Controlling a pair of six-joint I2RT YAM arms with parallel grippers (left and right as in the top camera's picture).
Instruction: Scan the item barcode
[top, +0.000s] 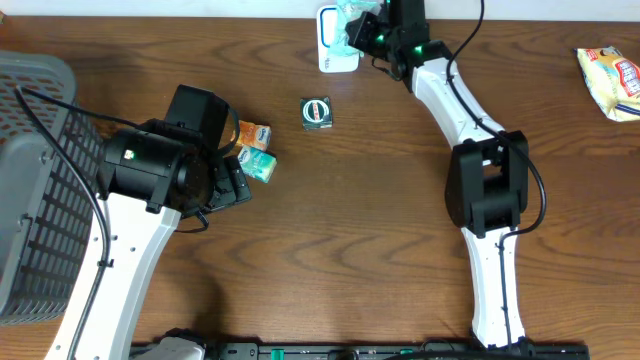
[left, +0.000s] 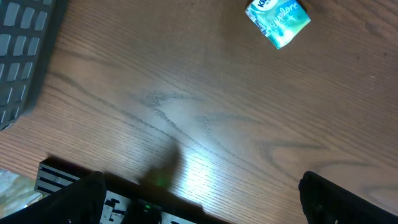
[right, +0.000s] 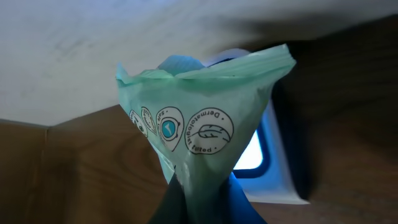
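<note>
Item: pale green plastic packet (right: 205, 140) printed with round icons, held off the table at its far edge, over the scanner.
Item axis: long axis runs straight out from the fingertips; the pinched narrow end sits at the fingers and the flared sealed edge points away from them, toward the light wall.
Scanner: white block with a glowing blue window (top: 336, 42), directly behind the packet in the right wrist view.
Right gripper (top: 362, 32): clamped tight on the packet's narrow end.
Left gripper (left: 205, 208): jaws spread wide, holding nothing, high over bare wood.
Nearby stock: teal soft packet (top: 259, 167) and orange packet (top: 253, 133) just beside the left gripper; dark green square box (top: 317, 112) mid-table.
Other: grey mesh basket (top: 35, 180) at the left edge; yellow snack bag (top: 610, 80) far right.
</note>
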